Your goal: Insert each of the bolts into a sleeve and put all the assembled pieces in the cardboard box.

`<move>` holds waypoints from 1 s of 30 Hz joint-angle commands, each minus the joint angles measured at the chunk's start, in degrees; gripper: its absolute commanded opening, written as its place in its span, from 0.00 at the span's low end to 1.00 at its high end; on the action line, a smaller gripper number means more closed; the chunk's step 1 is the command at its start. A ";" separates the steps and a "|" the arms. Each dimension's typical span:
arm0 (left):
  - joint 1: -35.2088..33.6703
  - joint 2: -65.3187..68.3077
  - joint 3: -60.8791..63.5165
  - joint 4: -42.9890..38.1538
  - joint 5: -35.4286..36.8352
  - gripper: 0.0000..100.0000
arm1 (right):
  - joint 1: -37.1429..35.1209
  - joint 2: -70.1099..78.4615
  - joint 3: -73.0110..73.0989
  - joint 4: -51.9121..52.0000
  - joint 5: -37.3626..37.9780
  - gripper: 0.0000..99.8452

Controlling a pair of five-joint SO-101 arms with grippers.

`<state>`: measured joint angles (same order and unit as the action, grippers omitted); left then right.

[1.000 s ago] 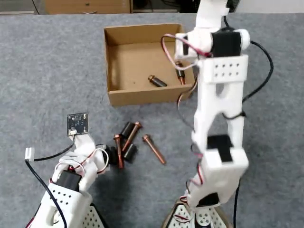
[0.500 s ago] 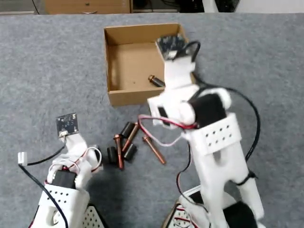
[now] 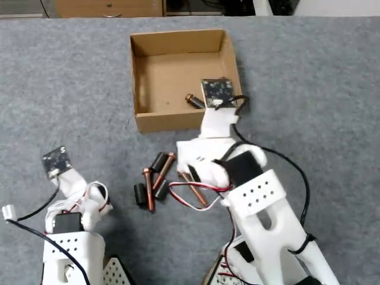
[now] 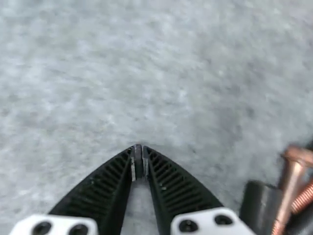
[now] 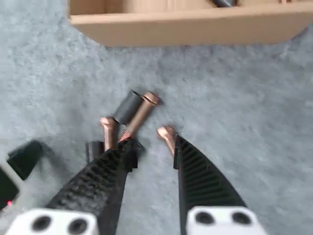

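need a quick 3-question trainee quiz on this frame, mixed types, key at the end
1. True or false: the left tool is shut with nothing in it.
2. The right tool is open above: A) a plate, B) loose bolts, C) a person's hand.
3. Fill in: the assembled piece seen in the high view lies in the ____.

Key: 1 true; 2 B; 3 cardboard box.

No legible txt, labels, nos. or signs anywhere.
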<state>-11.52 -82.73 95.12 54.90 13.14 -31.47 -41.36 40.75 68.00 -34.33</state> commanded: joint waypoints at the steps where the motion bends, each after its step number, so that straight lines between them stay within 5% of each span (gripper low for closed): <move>1: -5.36 -0.48 -1.58 0.26 -0.09 0.02 | -1.01 -1.45 3.82 -12.40 -8.97 0.12; 13: -7.38 -0.48 -0.62 -0.18 0.00 0.02 | -1.98 -1.36 16.22 -41.32 -32.18 0.12; 20: -7.38 -0.48 -0.62 -0.26 0.00 0.02 | -11.12 8.31 10.42 -38.59 -32.26 0.12; 30: -7.65 -0.48 -0.44 -2.20 0.00 0.02 | -11.30 28.62 -5.23 -25.05 -39.65 0.12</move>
<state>-18.46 -82.73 95.12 53.67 13.14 -42.20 -15.25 41.27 39.25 -71.60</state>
